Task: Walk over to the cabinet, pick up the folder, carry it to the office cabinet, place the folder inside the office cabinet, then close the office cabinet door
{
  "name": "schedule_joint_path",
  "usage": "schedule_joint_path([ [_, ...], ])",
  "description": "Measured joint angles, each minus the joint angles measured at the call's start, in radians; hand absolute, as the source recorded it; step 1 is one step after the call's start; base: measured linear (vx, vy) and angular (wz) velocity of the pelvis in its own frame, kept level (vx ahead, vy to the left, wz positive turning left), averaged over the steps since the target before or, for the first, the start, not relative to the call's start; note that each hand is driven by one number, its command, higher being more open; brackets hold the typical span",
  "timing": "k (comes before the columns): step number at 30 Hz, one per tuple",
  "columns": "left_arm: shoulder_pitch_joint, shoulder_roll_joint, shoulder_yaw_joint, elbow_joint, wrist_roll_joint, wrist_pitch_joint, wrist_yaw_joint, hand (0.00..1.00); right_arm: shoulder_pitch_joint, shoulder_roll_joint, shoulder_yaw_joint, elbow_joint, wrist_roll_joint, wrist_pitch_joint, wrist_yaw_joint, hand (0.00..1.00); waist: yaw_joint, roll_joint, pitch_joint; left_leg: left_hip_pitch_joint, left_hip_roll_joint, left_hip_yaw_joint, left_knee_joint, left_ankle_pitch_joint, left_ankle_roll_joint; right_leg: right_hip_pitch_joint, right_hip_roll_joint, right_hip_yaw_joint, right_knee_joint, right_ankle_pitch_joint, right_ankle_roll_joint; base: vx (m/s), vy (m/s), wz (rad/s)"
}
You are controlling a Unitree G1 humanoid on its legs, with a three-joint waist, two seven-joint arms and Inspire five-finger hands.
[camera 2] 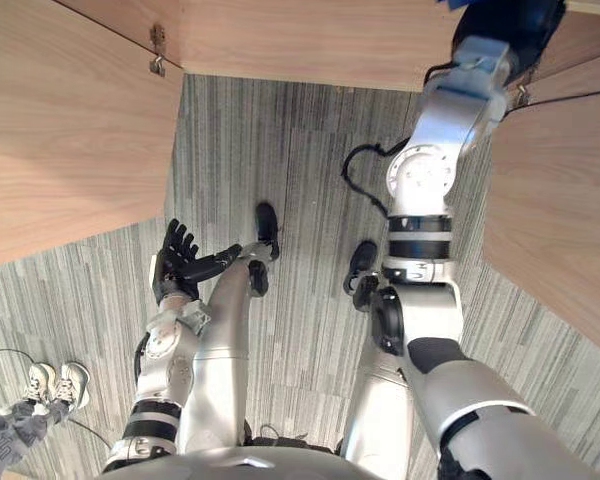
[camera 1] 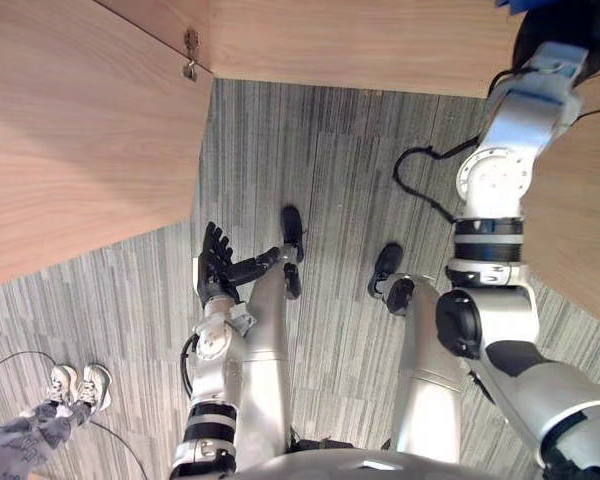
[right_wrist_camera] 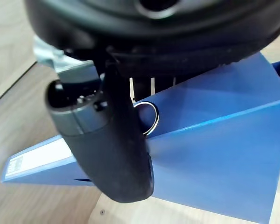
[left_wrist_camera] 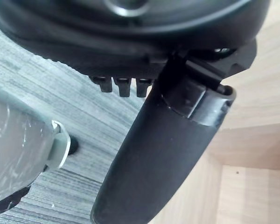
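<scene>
The blue folder point(right_wrist_camera: 224, 154) rests on a light wooden shelf point(right_wrist_camera: 37, 205) of the office cabinet, its white spine label point(right_wrist_camera: 37, 158) pointing away and a metal ring point(right_wrist_camera: 151, 117) on its spine. My right hand point(right_wrist_camera: 112, 140) is shut on the folder, with the thumb across its face and the fingers behind its edge. From the head, my right arm stretches up to the cabinet, where the right hand point(camera 1: 555, 25) shows beside a sliver of the blue folder point(camera 1: 515, 5). My left hand point(camera 1: 215, 262) hangs low by my side, open and holding nothing.
The cabinet's left door point(camera 1: 80, 130) stands swung open with its hinge point(camera 1: 190, 55) showing. Its right door point(camera 1: 580, 200) is open on the other side. Grey striped carpet point(camera 1: 330, 160) lies between them. A person's shoes point(camera 1: 80, 385) stand at the lower left.
</scene>
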Motion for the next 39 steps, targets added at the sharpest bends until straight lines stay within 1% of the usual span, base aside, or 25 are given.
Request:
schedule_joint_path([
  [1,0.003,0.003,0.000,0.000,-0.002,-0.001,-0.002,1.00,-0.009,-0.019,0.000,0.007,0.000,0.004,0.000,1.00,0.000,0.000,0.000,0.000,-0.001,-0.003,-0.009,0.005,-0.003,0.000,0.000,-0.004,0.000,0.000,0.000,-0.01,-0.015,0.11],
  [6,0.018,0.012,0.000,0.000,-0.016,-0.007,-0.022,1.00,-0.056,-0.085,0.003,0.056,0.000,0.028,0.000,1.00,-0.001,0.000,0.000,0.001,-0.002,-0.008,-0.041,0.025,-0.009,-0.001,-0.001,-0.019,-0.014,0.000,-0.001,-0.01,-0.013,0.07],
  [8,0.023,0.014,0.000,0.000,-0.017,-0.007,-0.024,1.00,-0.085,-0.117,0.007,0.095,0.000,0.038,0.002,1.00,-0.002,0.000,0.000,0.000,-0.003,-0.008,-0.063,0.037,-0.011,-0.002,-0.002,-0.027,-0.027,0.005,-0.009,-0.02,-0.011,0.09],
  [9,0.026,0.021,0.000,0.000,-0.017,-0.007,-0.026,1.00,-0.115,-0.146,0.009,0.128,0.000,0.055,0.002,1.00,-0.002,0.000,0.000,0.000,-0.004,-0.010,-0.083,0.049,-0.011,-0.003,-0.002,-0.035,-0.036,0.009,-0.016,-0.01,-0.011,0.11],
  [13,0.029,0.039,0.000,0.000,-0.019,-0.008,-0.034,1.00,-0.150,-0.195,0.053,0.167,-0.001,0.089,0.005,1.00,-0.002,0.000,0.000,0.000,-0.006,-0.012,-0.105,0.070,-0.012,-0.004,-0.005,-0.051,-0.040,0.010,-0.018,0.00,-0.013,0.12],
  [15,0.028,0.045,0.000,0.000,-0.028,-0.008,-0.035,1.00,-0.169,-0.194,0.075,0.184,-0.001,0.091,0.006,1.00,-0.005,-0.001,0.000,0.001,-0.006,-0.014,-0.115,0.075,-0.013,-0.004,-0.004,-0.055,-0.044,0.010,-0.018,0.00,-0.008,0.05],
  [18,0.005,0.050,-0.001,0.000,-0.036,-0.003,-0.030,1.00,-0.209,-0.182,0.124,0.203,-0.003,0.095,0.007,1.00,-0.019,-0.001,0.000,0.002,-0.003,-0.011,-0.131,0.083,-0.014,-0.004,0.001,-0.057,-0.057,0.013,-0.023,0.00,0.001,0.01],
  [21,-0.007,0.051,-0.001,-0.008,-0.039,-0.003,-0.041,1.00,-0.240,-0.181,0.126,0.225,-0.003,0.101,0.007,1.00,-0.023,-0.002,-0.001,0.006,-0.004,-0.011,-0.152,0.096,-0.014,-0.004,0.002,-0.061,-0.068,0.017,-0.030,-0.01,0.002,0.03],
  [24,0.000,0.052,0.005,-0.010,-0.057,-0.003,-0.043,1.00,-0.248,-0.188,0.123,0.246,-0.005,0.123,0.018,1.00,-0.023,-0.002,-0.001,0.009,-0.002,-0.011,-0.160,0.100,-0.018,-0.004,0.006,-0.062,-0.071,0.019,-0.033,0.00,0.000,0.00],
  [27,0.013,0.053,0.005,-0.032,-0.057,-0.002,-0.048,1.00,-0.248,-0.226,0.155,0.271,-0.016,0.157,0.028,1.00,-0.025,-0.002,-0.001,0.013,0.000,-0.010,-0.169,0.106,-0.018,-0.004,0.007,-0.063,-0.076,0.023,-0.038,0.00,0.000,0.00],
  [29,0.023,0.055,0.005,-0.045,-0.057,-0.002,-0.059,1.00,-0.248,-0.271,0.201,0.291,-0.076,0.199,0.049,1.00,-0.027,-0.002,-0.001,0.019,0.002,-0.006,-0.178,0.110,-0.018,-0.001,0.010,-0.063,-0.084,0.029,-0.045,-0.01,0.017,-0.07],
  [31,0.023,0.063,0.005,-0.044,-0.057,-0.002,-0.066,1.00,-0.250,-0.328,0.276,0.315,-0.169,0.257,0.084,1.00,-0.033,-0.002,-0.001,0.030,0.010,-0.004,-0.189,0.116,-0.016,0.011,0.020,-0.064,-0.104,0.041,-0.047,-0.01,0.022,-0.12],
  [32,0.023,0.066,0.004,-0.044,-0.057,-0.002,-0.067,1.00,-0.251,-0.342,0.295,0.318,-0.190,0.272,0.095,1.00,-0.035,-0.003,0.000,0.034,0.011,-0.002,-0.194,0.117,-0.015,0.016,0.020,-0.065,-0.109,0.044,-0.048,-0.01,0.027,-0.14],
  [33,0.023,0.079,-0.008,-0.042,-0.057,-0.001,-0.067,1.00,-0.258,-0.377,0.346,0.325,-0.217,0.304,0.113,1.00,-0.039,-0.008,0.001,0.048,0.014,0.008,-0.204,0.119,-0.012,0.026,0.021,-0.065,-0.120,0.052,-0.048,-0.01,0.039,-0.12],
  [34,0.023,0.087,-0.014,-0.041,-0.056,-0.001,-0.070,1.00,-0.264,-0.392,0.368,0.333,-0.246,0.322,0.127,1.00,-0.045,-0.009,0.002,0.055,0.017,0.014,-0.207,0.119,-0.012,0.033,0.021,-0.065,-0.129,0.056,-0.047,0.00,0.039,-0.12],
  [35,0.023,0.091,-0.015,-0.040,-0.056,-0.001,-0.073,1.00,-0.267,-0.402,0.383,0.337,-0.262,0.330,0.135,1.00,-0.049,-0.009,0.002,0.058,0.018,0.019,-0.209,0.119,-0.010,0.037,0.021,-0.065,-0.134,0.059,-0.046,0.00,0.064,-0.08],
  [36,0.022,0.101,-0.018,-0.040,-0.056,-0.001,-0.082,1.00,-0.271,-0.436,0.420,0.339,-0.309,0.352,0.160,1.00,-0.056,-0.013,0.002,0.065,0.019,0.027,-0.212,0.118,-0.004,0.047,0.021,-0.063,-0.145,0.065,-0.040,0.00,0.048,-0.07],
  [38,0.021,0.126,-0.034,-0.035,-0.056,-0.001,-0.087,1.00,-0.271,-0.480,0.462,0.339,-0.363,0.361,0.190,1.00,-0.059,-0.025,-0.001,0.069,0.021,0.045,-0.214,0.116,0.007,0.051,0.021,-0.059,-0.158,0.072,-0.036,0.01,0.063,-0.09],
  [39,0.019,0.133,-0.039,-0.033,-0.056,0.000,-0.089,1.00,-0.274,-0.494,0.477,0.339,-0.367,0.363,0.199,1.00,-0.060,-0.026,-0.001,0.070,0.023,0.050,-0.215,0.116,0.009,0.054,0.021,-0.059,-0.163,0.075,-0.034,0.02,0.094,-0.07],
])
